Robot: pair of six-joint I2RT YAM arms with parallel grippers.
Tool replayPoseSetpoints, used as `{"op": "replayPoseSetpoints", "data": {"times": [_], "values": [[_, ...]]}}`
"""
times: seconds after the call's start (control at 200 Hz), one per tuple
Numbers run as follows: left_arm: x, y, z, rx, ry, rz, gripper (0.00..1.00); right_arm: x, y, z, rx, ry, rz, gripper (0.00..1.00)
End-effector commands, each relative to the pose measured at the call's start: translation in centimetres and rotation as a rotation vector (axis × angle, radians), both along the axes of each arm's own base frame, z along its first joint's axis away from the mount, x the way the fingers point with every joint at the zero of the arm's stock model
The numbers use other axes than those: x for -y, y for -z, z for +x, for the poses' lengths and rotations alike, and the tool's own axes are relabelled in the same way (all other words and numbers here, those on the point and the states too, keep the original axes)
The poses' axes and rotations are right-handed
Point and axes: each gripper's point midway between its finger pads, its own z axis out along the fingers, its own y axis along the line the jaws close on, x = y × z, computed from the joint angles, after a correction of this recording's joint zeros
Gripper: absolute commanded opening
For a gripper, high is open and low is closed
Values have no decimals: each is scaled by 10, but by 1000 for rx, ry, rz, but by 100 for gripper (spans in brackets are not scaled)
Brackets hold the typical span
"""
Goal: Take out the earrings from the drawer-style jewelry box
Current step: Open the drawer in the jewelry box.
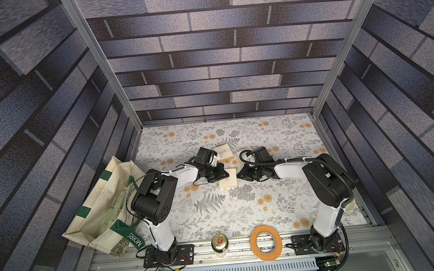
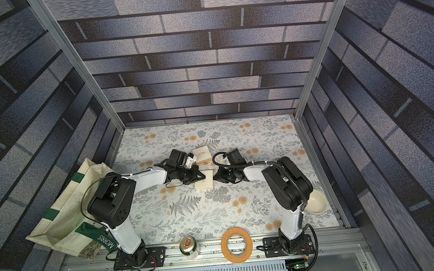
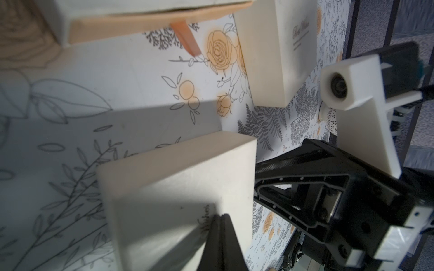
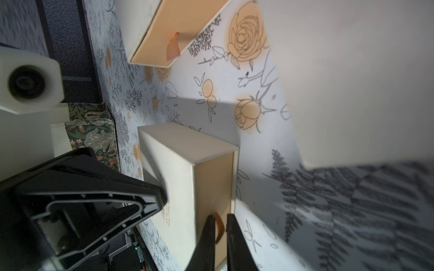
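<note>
1. Three cream drawer boxes lie mid-counter [image 1: 256,217]. The near box [image 1: 228,183] sits between the two grippers. The far box [image 1: 222,151] lies just beyond it. The third box [image 3: 277,58] lies beside the far one and is largely covered by the right arm in both top views.
2. Contents: the near box's tan drawer front [image 4: 213,183] appears flush with its sleeve, so nothing inside shows. The far box turns a tan front with an orange tab toward the near box.
3. We cannot make out the earrings in any view. A tiny dark speck [image 4: 246,74] lies on the counter between the far and third boxes, too small to identify.
4. The left gripper [image 3: 220,218] has its jaws pressed together, and its tip lies on the near box's printed top.
5. The right gripper [image 4: 220,217] is narrow. Its jaws stand on either side of the near box's brown tab [image 4: 218,228], with a slit showing beside the tab.
6. A bag [image 1: 95,217] stands at the counter's left edge and holds pale green plastic pieces [image 1: 111,216].
7. A can [image 1: 220,244] and a tape roll [image 1: 253,241] stand on the front rail [image 1: 193,251] between the arm bases, well apart from the boxes.
8. A bowl [image 2: 316,203] sits at the right edge, partly behind the right arm.
</note>
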Motion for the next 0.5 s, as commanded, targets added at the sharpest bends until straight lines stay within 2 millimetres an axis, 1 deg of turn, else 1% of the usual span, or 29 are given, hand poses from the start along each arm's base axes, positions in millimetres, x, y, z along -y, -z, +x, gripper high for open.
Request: {"op": "replayPoseSetpoints", "data": {"times": [0.0, 0.306, 0.376, 0.496], "values": [[-8, 27, -16, -88, -5, 64, 0, -6, 0, -1, 1, -12, 20, 13], [-10, 28, -15, -90, -11, 67, 0, -6, 0, -1, 5, -11, 20, 10], [-9, 28, -15, -90, -10, 67, 0, -6, 0, -1, 5, -12, 20, 7], [-10, 29, -15, -91, -12, 67, 0, -6, 0, -1, 4, -12, 23, 0]]}}
